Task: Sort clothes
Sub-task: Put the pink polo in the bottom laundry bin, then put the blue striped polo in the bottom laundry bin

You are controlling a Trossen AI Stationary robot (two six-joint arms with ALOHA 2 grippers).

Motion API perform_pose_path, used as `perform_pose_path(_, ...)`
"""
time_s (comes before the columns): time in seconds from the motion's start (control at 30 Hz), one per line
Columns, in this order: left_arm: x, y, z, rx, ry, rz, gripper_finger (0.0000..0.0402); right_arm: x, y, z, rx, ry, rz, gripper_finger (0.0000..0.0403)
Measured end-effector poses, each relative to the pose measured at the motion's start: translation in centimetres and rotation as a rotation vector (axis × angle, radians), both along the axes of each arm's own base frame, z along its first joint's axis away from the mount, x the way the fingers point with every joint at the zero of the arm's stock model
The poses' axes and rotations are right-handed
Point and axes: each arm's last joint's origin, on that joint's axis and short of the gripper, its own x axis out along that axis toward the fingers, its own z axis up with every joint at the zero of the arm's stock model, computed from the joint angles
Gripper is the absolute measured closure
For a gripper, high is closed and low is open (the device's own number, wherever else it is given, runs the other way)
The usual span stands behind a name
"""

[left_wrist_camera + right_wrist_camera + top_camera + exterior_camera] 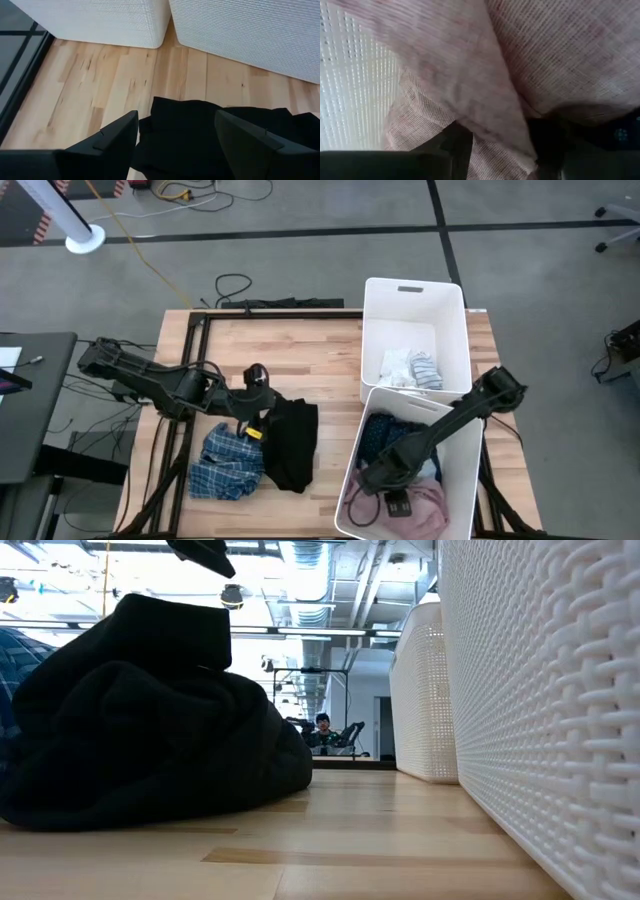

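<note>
Pink garment (520,60) fills the bin under the right tool (500,145), grip unclear; left tool (175,135) spread above wooden table (100,85).

light: even, bright overhead; ceiling strip lights (300,555) glare in low view
shadows: soft, faint
blur: pink garment (520,65) soft in right wrist view
backlit: black garment (140,730) nearly silhouetted
</note>
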Motion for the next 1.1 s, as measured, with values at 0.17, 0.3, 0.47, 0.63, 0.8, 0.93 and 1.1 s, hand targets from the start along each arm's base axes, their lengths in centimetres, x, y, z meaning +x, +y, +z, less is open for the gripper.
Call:
perform_pose_path(0.17, -0.2, 0.1, -0.2, -0.005, 0.029, 0.014, 0.0143, -0.7, -0.3, 1.8, 0.037, -0.010, -0.005, 0.0226)
perform_pose_path(0.3, -0.3, 0.1, -0.3, -0.010, 0.040, 0.024, 0.0143, -1.9, -1.1, 5.8, 0.111, -0.099, -0.033, 0.0221)
perform_pose_path(0.47, -0.3, 0.1, -0.3, -0.013, 0.039, 0.026, 0.0143, -3.9, -2.7, 10.6, 0.162, -0.267, -0.081, 0.0206)
perform_pose_path(0.63, -0.6, 0.2, -0.6, 0.001, 0.081, 0.027, 0.0143, -6.1, -4.5, 14.9, 0.190, -0.494, -0.106, 0.0203)
perform_pose_path(0.8, -1.1, 0.4, -1.0, -0.002, 0.135, 0.052, 0.0143, -8.2, -6.3, 18.2, 0.164, -0.743, -0.124, 0.0206)
perform_pose_path(0.93, -1.4, 0.4, -1.2, -0.012, 0.169, 0.074, 0.0143, -9.3, -7.4, 20.0, 0.103, -0.926, -0.130, 0.0206)
perform_pose_path(1.1, -1.9, 0.0, -1.5, -0.017, 0.207, 0.075, 0.0143, -9.3, -7.8, 21.3, 0.028, -1.122, -0.093, 0.0207)
